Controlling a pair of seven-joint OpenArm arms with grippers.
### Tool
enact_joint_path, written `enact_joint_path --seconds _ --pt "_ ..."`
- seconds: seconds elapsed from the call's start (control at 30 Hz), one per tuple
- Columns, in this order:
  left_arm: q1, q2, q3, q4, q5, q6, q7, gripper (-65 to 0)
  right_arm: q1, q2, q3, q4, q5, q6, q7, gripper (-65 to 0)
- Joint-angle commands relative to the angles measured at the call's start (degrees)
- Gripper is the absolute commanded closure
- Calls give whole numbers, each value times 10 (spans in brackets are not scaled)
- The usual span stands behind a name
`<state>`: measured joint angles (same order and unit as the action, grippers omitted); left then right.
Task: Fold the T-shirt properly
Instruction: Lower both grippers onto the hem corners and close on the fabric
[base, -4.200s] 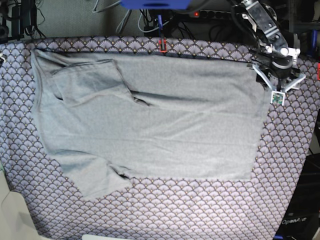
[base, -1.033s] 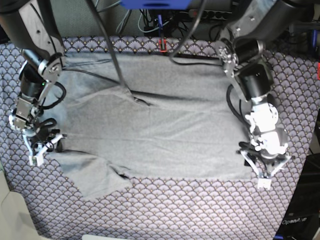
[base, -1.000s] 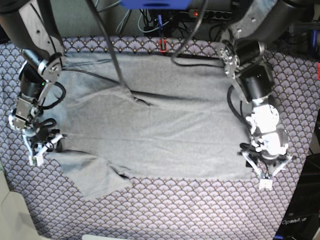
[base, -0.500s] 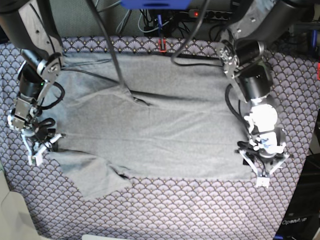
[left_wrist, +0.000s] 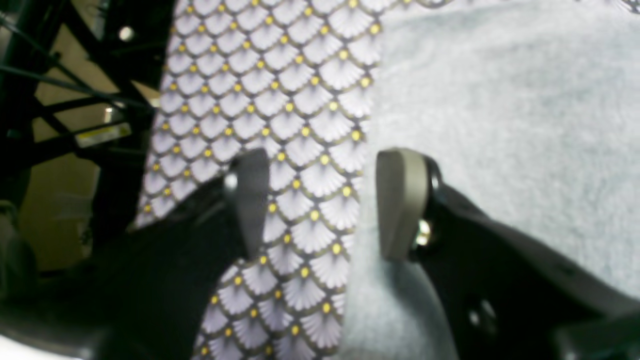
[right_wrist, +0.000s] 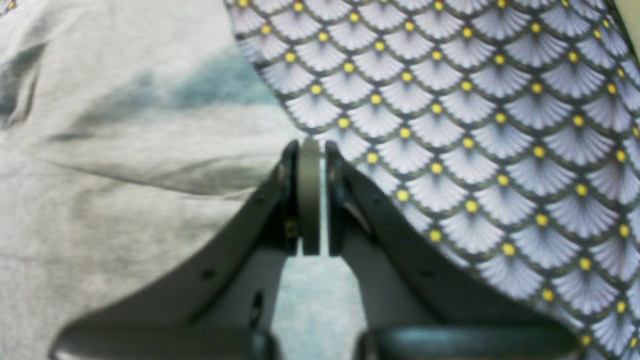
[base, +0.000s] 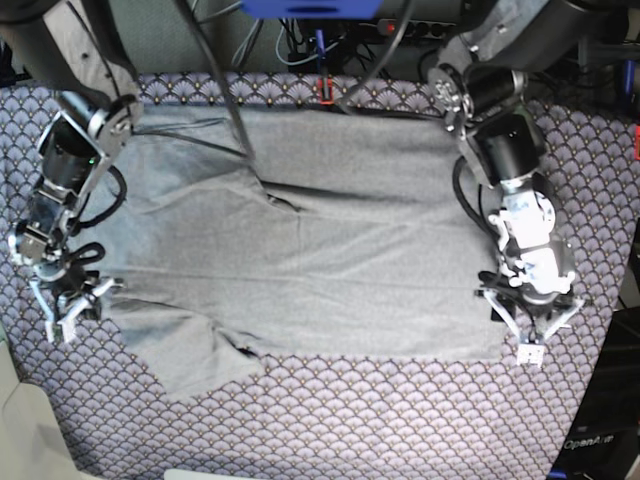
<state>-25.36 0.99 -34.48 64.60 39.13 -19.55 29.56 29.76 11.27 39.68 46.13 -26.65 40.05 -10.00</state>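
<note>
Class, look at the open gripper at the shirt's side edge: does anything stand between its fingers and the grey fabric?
Nothing visible does. The left gripper is open astride the T-shirt edge: one finger over the shirt, the other over the tablecloth, only bare cloth between them.

Grippers blurred in both wrist views; T-shirt partly hidden beneath both arms at base view's sides; tablecloth cut off by frame edges.

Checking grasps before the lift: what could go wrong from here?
1. The right tool looks shut right at the T-shirt edge; a thin pinch may slip.
2. The left tool is open, one pad over the tablecloth, so it could pinch the tablecloth too.
</note>
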Motion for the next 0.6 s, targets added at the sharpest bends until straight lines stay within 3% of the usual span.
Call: enact_joint_path --seconds 0.0,0.57 --pt "-15 -4 2 9 -1 5 -10 -335 14 9 -2 14 8 -1 11 0" --pt "-8 -4 0 11 -2 8 -10 -335 4 2 1 13 7 -1 10 0"
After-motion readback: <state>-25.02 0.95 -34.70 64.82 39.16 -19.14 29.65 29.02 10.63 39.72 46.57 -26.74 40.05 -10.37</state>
